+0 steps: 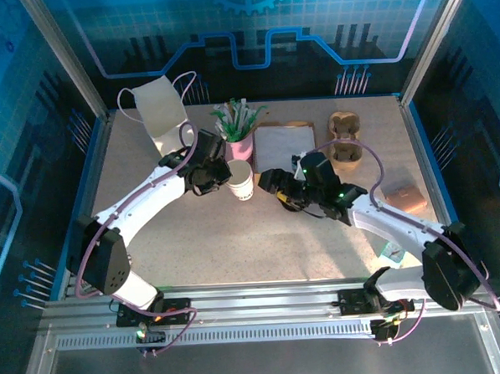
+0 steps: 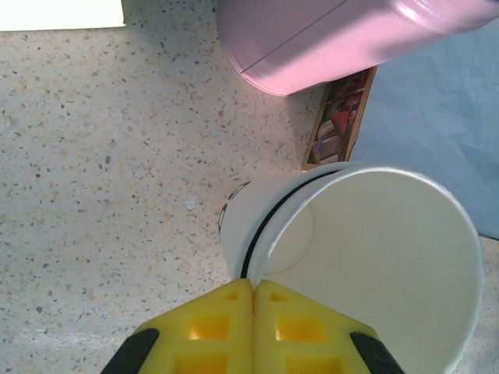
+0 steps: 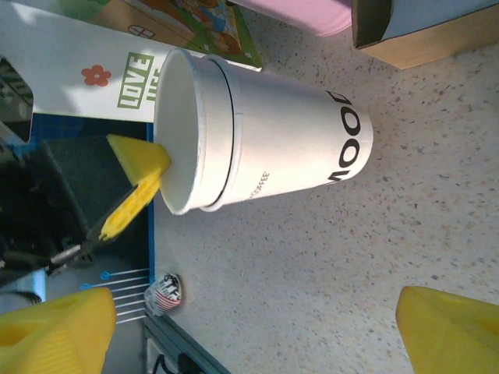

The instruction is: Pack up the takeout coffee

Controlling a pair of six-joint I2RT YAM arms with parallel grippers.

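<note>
Left wrist: smooth white tapered paper cup (image 2: 374, 257) on speckled tabletop (image 2: 117, 195).

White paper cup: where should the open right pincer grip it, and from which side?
The mid side wall, from the right: the white paper cup stands upright, that wall is bare toward the right pincer, and the left pincer pinches the rim opposite.

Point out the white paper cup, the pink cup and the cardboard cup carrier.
white paper cup (image 1: 242, 186), top view, side wall
pink cup (image 1: 241, 148), top view, side wall
cardboard cup carrier (image 1: 346, 147), top view, moulded top
</note>
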